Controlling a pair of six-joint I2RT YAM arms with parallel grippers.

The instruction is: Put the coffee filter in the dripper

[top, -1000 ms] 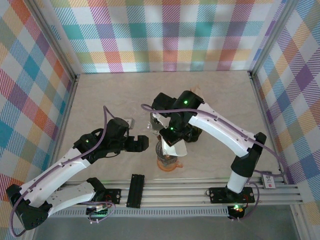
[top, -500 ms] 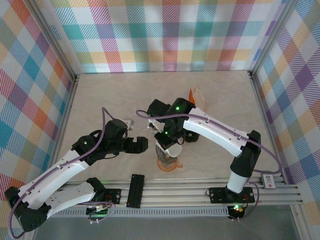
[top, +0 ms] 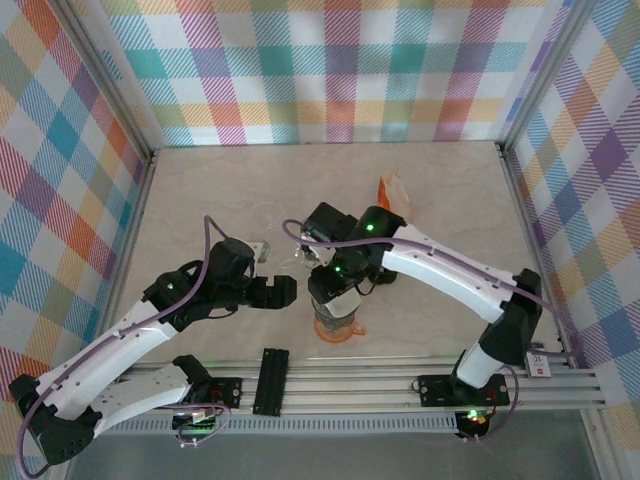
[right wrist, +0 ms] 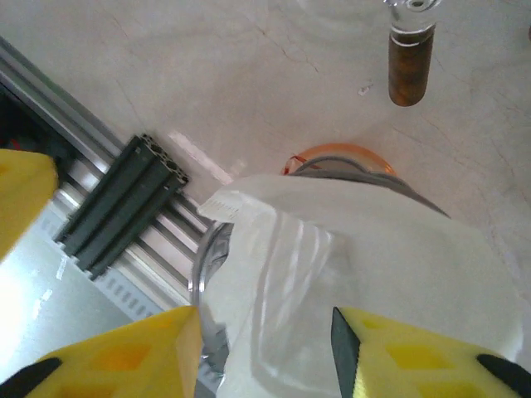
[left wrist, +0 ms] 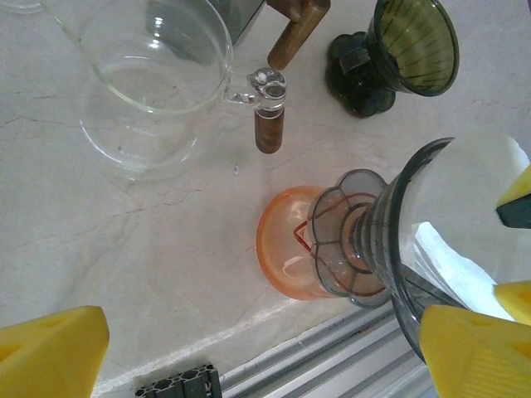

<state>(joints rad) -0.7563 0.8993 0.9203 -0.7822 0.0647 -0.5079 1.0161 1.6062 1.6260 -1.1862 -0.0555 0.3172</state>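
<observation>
Paper, white and creased, the coffee filter lies in the smoky ribbed dripper on an orange saucer. The right end effector stands half-parted astride it; the left end effector gapes wide just beside. Farther across the veined tabletop: a clear glass jug and a dark fluted cone.

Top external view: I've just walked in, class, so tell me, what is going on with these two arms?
The right gripper hangs over the grey dripper, which stands on an orange saucer. The white coffee filter sits in the dripper's mouth, between the jaws, which stand apart. The left gripper hovers open beside the dripper, holding nothing.
</observation>
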